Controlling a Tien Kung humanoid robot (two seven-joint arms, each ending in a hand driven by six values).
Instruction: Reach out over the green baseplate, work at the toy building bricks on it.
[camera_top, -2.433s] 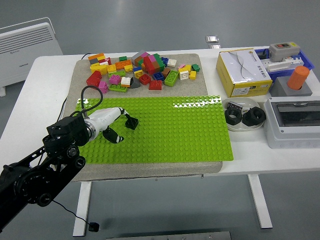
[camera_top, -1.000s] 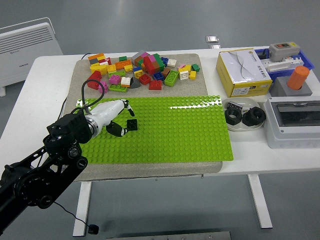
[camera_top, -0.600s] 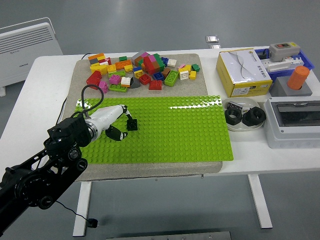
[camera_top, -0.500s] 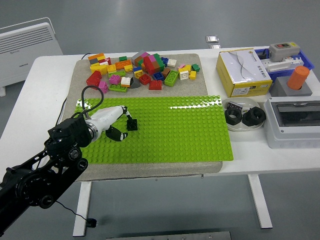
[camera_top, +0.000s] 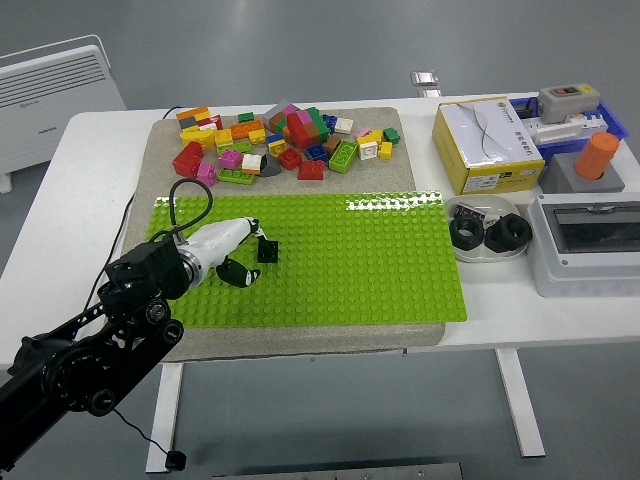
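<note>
The green baseplate (camera_top: 370, 260) lies flat on a grey mat (camera_top: 158, 150) in the middle of the table. A small black brick sits on its studs. A heap of loose coloured bricks (camera_top: 290, 135) sits on the mat just beyond the plate's far edge. My left hand (camera_top: 253, 262), white with black fingertips (camera_top: 267, 250), hovers low over the plate's left part. Its fingers are spread and I see nothing held between them. The black left arm (camera_top: 90, 350) comes in from the lower left corner. The right arm does not show.
To the right of the plate stand a white dish with two black parts (camera_top: 488, 232), a yellow and white box (camera_top: 488, 143), a grey switch box (camera_top: 590, 245) and an orange cylinder (camera_top: 598, 155) on a grey block. A white radiator (camera_top: 55, 85) stands behind the table's left corner.
A second ago the left hand was at nearly the same spot, low over the plate's left part. It has since moved only a little, fingers still spread. The black brick has shifted a little; the heap has not moved.
</note>
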